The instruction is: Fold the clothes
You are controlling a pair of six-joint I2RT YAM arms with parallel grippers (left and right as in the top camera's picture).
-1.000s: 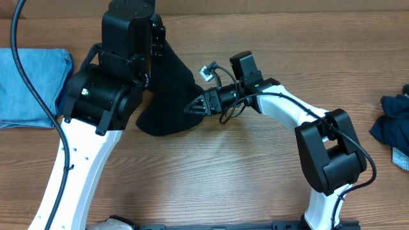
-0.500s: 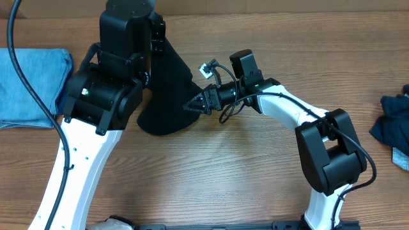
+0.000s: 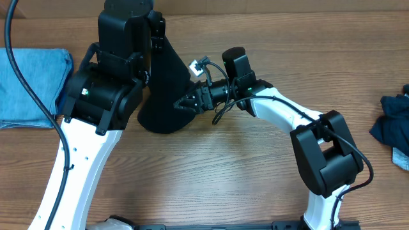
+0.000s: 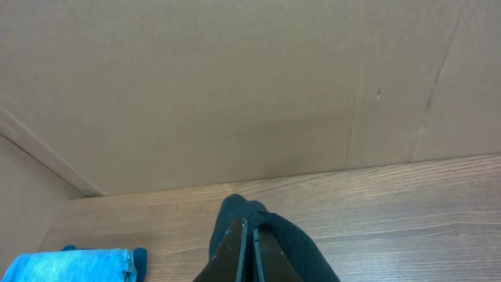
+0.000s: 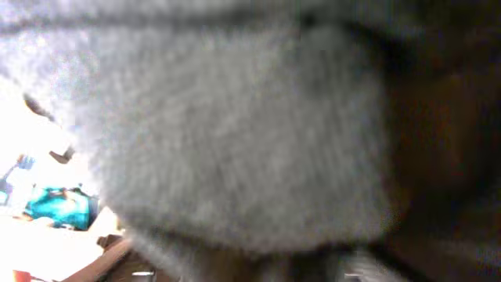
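A black T-shirt point(image 3: 165, 89) hangs in a narrow cone from my left gripper point(image 4: 250, 222), which is shut on its bunched top edge point(image 4: 235, 207); its lower end hangs clear of the table. My right gripper point(image 3: 183, 104) is pressed into the shirt's right side near the bottom. In the right wrist view blurred grey-looking fabric point(image 5: 235, 133) fills the frame and hides the jaws, so their state does not show. In the overhead view the left arm's bulk covers the left gripper.
A folded light blue denim garment point(image 3: 32, 86) lies at the far left, its corner point(image 4: 74, 265) also showing in the left wrist view. A dark navy garment point(image 3: 391, 128) is heaped at the right edge. A cardboard wall point(image 4: 235, 86) stands behind the table.
My right gripper has moved left into the hanging shirt, pushing its lower right side inward. The left arm has held its grip and place.
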